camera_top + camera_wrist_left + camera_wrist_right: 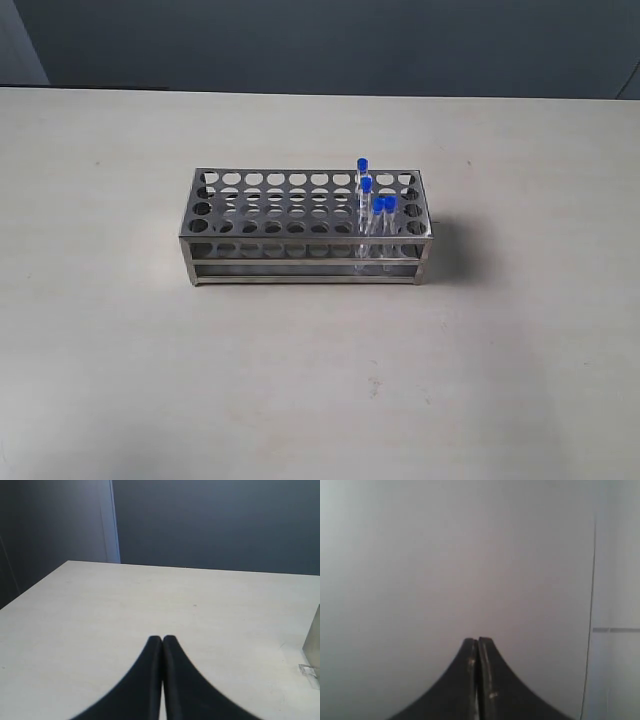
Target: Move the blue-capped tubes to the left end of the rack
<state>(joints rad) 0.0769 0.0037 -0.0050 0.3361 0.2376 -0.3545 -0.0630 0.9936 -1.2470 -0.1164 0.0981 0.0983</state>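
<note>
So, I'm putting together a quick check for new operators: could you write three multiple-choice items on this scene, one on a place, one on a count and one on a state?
1. Where in the rack do the blue-capped tubes stand, as the exterior view shows it?
A) at the left end
B) in the middle
C) near the right end

2. How many blue-capped tubes are there?
A) two
B) four
C) six

3. How does the left claw stand?
A) wide open
B) shut, holding nothing
C) shut on a tube

Answers:
1 C: the tubes cluster in holes near the rack's right end.
2 B: four blue caps can be counted above the top plate.
3 B: in the left wrist view its jaws meet with nothing between them.
</note>
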